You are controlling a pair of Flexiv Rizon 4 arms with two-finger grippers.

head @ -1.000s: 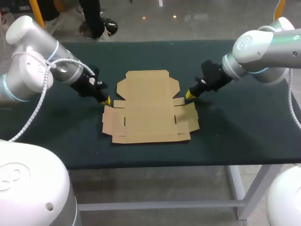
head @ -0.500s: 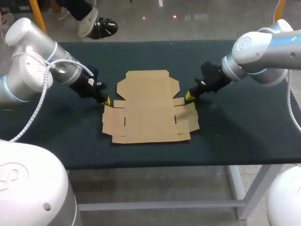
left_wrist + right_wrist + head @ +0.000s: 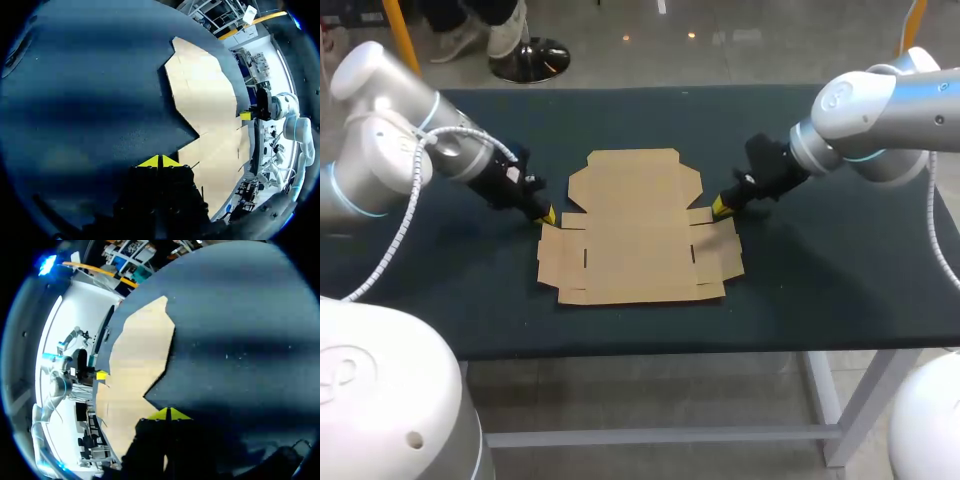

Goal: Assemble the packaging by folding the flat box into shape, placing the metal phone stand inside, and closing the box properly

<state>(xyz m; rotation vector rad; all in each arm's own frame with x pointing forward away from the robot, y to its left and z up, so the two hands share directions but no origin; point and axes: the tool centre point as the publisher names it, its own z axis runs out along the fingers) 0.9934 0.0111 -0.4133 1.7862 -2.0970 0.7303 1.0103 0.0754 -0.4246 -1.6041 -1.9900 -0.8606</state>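
The flat box (image 3: 638, 228) lies unfolded in the middle of the dark counter (image 3: 820, 290). It is plain brown cardboard with creases, slots and side flaps, and its narrower lid panel points to 12 o'clock. The left hand (image 3: 548, 215) sits at the box's 9 o'clock notch and the right hand (image 3: 718, 206) at its 3 o'clock notch, each with its yellow tips pinched together on nothing. Whether the tips touch the cardboard is unclear. In the wrist views each hand's dark body hides the nearest flap.
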